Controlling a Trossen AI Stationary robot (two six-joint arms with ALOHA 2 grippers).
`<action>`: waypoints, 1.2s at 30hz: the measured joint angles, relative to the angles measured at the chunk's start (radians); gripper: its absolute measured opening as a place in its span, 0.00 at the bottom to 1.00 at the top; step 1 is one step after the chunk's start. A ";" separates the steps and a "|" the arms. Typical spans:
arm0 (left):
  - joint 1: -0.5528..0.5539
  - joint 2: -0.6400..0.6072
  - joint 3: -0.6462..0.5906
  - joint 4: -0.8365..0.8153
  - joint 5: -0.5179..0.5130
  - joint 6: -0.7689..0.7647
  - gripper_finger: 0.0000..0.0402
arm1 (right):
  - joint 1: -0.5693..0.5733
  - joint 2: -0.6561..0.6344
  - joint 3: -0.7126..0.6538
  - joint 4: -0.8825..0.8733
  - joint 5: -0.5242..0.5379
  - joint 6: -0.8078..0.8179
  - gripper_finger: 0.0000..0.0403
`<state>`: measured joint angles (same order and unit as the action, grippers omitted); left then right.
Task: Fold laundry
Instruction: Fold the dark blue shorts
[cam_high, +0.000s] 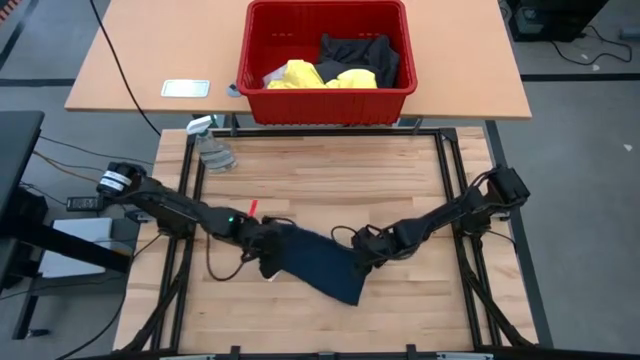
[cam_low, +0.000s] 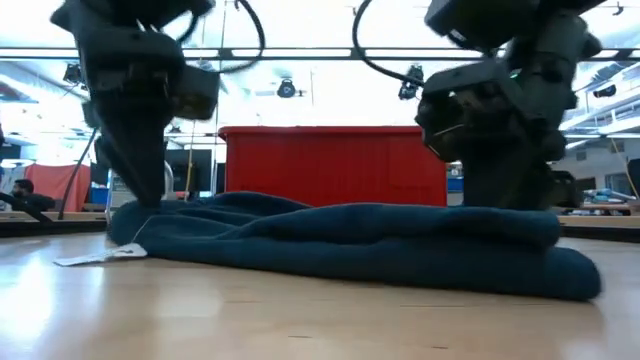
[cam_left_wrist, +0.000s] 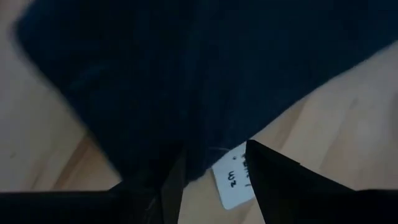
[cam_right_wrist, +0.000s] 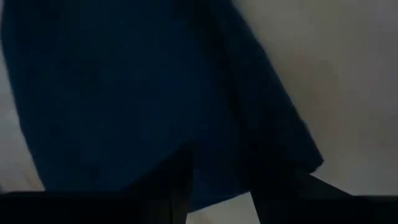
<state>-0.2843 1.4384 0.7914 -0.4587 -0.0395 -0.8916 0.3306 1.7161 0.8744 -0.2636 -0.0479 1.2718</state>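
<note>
A navy garment (cam_high: 318, 262) lies bunched on the wooden table (cam_high: 320, 180), stretching from my left gripper (cam_high: 263, 244) toward the near right. A white label (cam_low: 100, 257) at its left end rests on the table. My left gripper is part open over that end. My right gripper (cam_high: 361, 252) is part open at the garment's right end (cam_low: 520, 225). In the red basket (cam_high: 327, 100) on the far table lie a yellow shirt (cam_high: 315, 76) and a dark grey garment (cam_high: 362, 55). My left gripper is part open at the garment's edge beside the white label (cam_left_wrist: 233, 180), slanting down from the table's left. The cloth below it lies slack on the table. My right gripper has the garment's right edge (cam_right_wrist: 217, 168) between its two fingers (cam_right_wrist: 280, 186), slanting down from the table's right. One layer or several, I cannot tell. The cloth rests on the table.
A clear spray bottle (cam_high: 213, 150) lies at the table's far left corner. A flat white object (cam_high: 185, 88) sits on the far table, left of the basket. A black frame (cam_high: 450, 170) runs around the table. Bare wood shows between the garment and the far edge.
</note>
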 joint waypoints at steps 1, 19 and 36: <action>-0.008 -0.018 0.000 -0.001 -0.013 -0.016 0.43 | 0.016 0.005 -0.002 0.017 -0.006 0.024 0.37; -0.067 -0.224 -0.270 0.218 -0.210 -0.339 0.43 | -0.020 0.039 0.117 0.313 0.000 0.038 0.36; 0.053 -0.168 -0.390 0.517 -0.201 -0.293 0.43 | -0.275 0.042 0.160 0.308 -0.008 -0.316 0.45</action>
<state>-0.2311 1.2702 0.4011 0.0587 -0.2401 -1.1850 0.0554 1.7580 1.0348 0.0443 -0.0555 0.9558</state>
